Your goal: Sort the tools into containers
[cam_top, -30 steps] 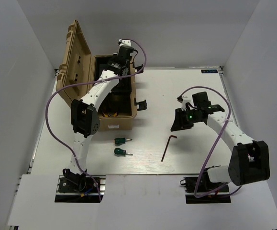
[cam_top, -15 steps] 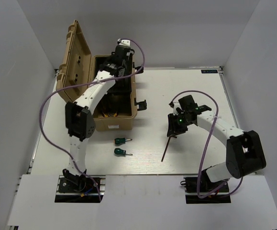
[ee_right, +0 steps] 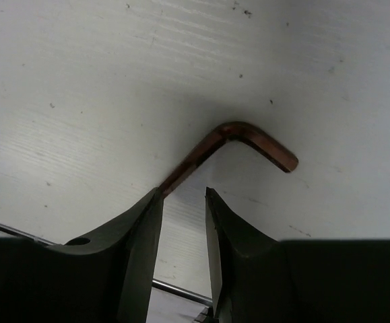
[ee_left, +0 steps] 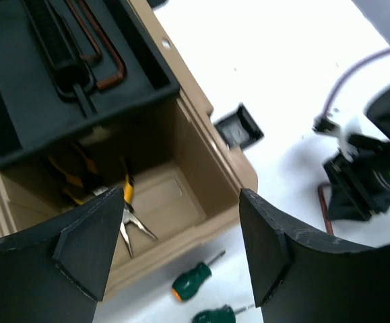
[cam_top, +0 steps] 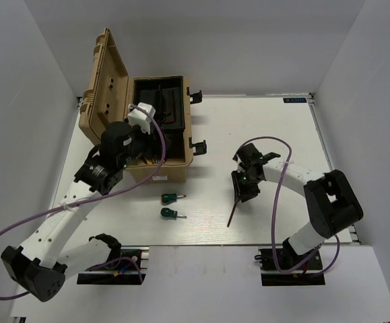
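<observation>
White walls close in a white tabletop (cam_top: 275, 114), and nothing on it looks hard to reach.

Nearest my side lie two green screwdrivers (cam_top: 172, 198), side by side and apart from everything else. Just right of them a thin hex key (cam_top: 233, 210) lies flat. The right end effector (cam_top: 243, 190) is down over its far end, and its fingers (ee_right: 137, 235) are parted narrowly. The shank runs in against the left finger rather than through the middle of the gap, and I see no pinch on it yet.

That is my worry. If the fingers close off-centre, the left one will likely shove the key so it swings about its bend and slips out. Pressing lower to catch such a flat thing could grind the tips into the tabletop.

Farther back stands the tan case (cam_top: 161, 171). The left end effector (ee_left: 181, 195) hangs above its near end, spread wide and carrying nothing. Yellow-handled pliers (ee_left: 128, 215) lie in the bottom below it, and two more hex keys (ee_left: 104, 57) sit in the black tray (ee_left: 147, 74) beyond. Coming down for the screwdrivers, those wide fingers could clip the case wall. The purple cable (cam_top: 155, 131) draped over the case could also snag on it.
</observation>
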`<state>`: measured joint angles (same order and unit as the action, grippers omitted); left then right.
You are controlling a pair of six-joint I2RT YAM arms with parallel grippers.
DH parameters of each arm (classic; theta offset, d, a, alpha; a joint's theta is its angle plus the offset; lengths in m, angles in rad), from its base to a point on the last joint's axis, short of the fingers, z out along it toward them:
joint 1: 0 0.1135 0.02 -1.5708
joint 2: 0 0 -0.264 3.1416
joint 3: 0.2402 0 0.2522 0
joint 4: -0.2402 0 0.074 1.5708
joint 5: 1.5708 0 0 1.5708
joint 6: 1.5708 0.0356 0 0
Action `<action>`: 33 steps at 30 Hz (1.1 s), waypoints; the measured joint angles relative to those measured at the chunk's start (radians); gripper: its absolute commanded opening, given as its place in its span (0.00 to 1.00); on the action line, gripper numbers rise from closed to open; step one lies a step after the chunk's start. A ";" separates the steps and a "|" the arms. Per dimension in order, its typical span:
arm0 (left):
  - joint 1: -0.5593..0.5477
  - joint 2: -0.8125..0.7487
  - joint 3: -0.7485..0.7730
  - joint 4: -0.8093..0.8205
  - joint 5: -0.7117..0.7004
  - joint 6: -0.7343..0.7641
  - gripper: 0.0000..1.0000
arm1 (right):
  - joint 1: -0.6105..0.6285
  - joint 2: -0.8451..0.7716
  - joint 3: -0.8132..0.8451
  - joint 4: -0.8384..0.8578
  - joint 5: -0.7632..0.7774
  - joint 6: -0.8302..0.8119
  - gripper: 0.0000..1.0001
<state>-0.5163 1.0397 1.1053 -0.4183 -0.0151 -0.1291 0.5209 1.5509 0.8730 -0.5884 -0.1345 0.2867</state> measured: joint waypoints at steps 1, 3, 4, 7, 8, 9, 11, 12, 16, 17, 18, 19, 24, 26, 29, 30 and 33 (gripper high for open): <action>0.000 -0.014 -0.021 0.002 0.009 0.001 0.79 | 0.006 0.023 0.006 -0.001 0.003 0.005 0.40; 0.000 -0.032 -0.062 0.000 0.026 0.002 0.79 | 0.018 0.079 0.043 -0.025 0.002 0.021 0.40; 0.000 -0.034 -0.079 0.000 0.031 0.002 0.79 | 0.024 0.100 0.067 -0.035 0.001 0.027 0.40; -0.005 -0.038 -0.120 -0.006 0.041 0.001 0.79 | 0.039 0.129 0.097 -0.039 0.002 0.044 0.40; -0.005 -0.043 -0.133 -0.008 0.043 0.001 0.79 | 0.044 0.130 0.098 -0.039 0.005 0.047 0.40; -0.005 -0.050 -0.146 -0.011 0.046 0.001 0.79 | 0.048 0.131 0.098 -0.039 0.007 0.050 0.40; -0.005 -0.071 -0.169 -0.016 0.052 0.001 0.79 | 0.054 0.136 0.104 -0.042 0.016 0.055 0.40; -0.005 -0.085 -0.182 -0.016 0.056 0.000 0.79 | 0.057 0.141 0.109 -0.047 0.021 0.061 0.40; -0.005 -0.134 -0.215 -0.021 0.064 -0.002 0.79 | 0.071 0.175 0.147 -0.080 0.039 0.078 0.38; -0.005 -0.146 -0.222 -0.022 0.066 -0.002 0.79 | 0.073 0.182 0.155 -0.092 0.047 0.081 0.36; -0.005 -0.161 -0.230 -0.022 0.067 -0.002 0.79 | 0.079 0.195 0.170 -0.102 0.055 0.085 0.34; -0.005 -0.174 -0.237 -0.025 0.068 -0.003 0.79 | 0.084 0.203 0.179 -0.114 0.074 0.092 0.32; -0.005 -0.247 -0.270 -0.035 0.070 -0.003 0.79 | 0.123 0.216 0.198 -0.140 0.169 0.113 0.21; -0.005 -0.272 -0.279 -0.039 0.071 -0.002 0.79 | 0.134 0.216 0.198 -0.143 0.196 0.120 0.16; -0.005 -0.301 -0.285 -0.048 0.078 -0.003 0.79 | 0.139 0.216 0.198 -0.146 0.210 0.125 0.06; -0.005 -0.309 -0.288 -0.048 0.080 -0.003 0.79 | 0.140 0.216 0.198 -0.146 0.212 0.126 0.05; -0.005 -0.328 -0.296 -0.049 0.092 -0.002 0.79 | 0.140 0.216 0.198 -0.146 0.211 0.126 0.00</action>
<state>-0.5213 0.7113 0.8089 -0.4675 0.0772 -0.1310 0.6605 1.7672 1.0714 -0.7345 0.0765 0.4126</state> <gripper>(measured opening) 0.791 0.118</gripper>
